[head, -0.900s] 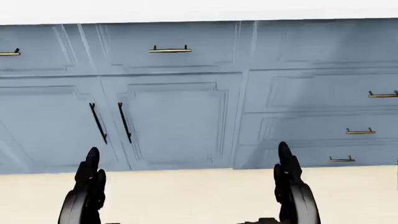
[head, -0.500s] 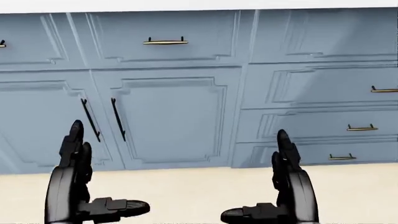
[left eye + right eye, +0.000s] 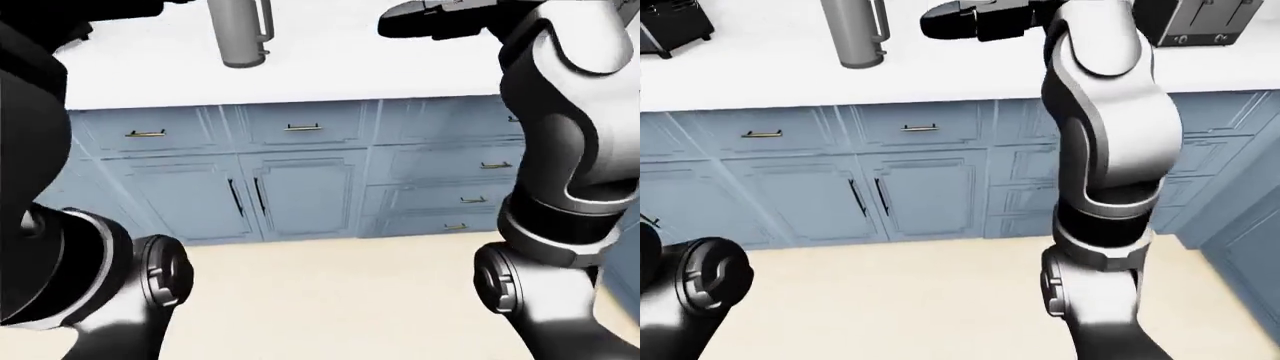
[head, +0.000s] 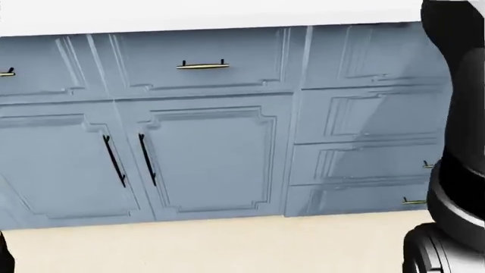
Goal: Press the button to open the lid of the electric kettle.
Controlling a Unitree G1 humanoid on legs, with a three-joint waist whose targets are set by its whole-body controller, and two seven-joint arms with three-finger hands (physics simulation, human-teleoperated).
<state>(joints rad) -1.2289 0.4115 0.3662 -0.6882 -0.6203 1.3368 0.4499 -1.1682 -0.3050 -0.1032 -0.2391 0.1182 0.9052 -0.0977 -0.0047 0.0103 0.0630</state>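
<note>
Kettle (image 3: 855, 34): grey, upright on the white worktop (image 3: 970, 71), top cut off, button unseen.
Right hand (image 3: 970, 21): raised beside it, apparently for reaching; finger state unclear.
Left hand: partly visible.

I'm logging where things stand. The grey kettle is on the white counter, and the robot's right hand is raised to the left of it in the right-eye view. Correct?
Not quite. In the right-eye view the right hand is raised to the right of the grey kettle, not the left. The kettle does stand on the white counter.

the kettle (image 3: 855, 34) top, with lid and button, is cut off.
</note>
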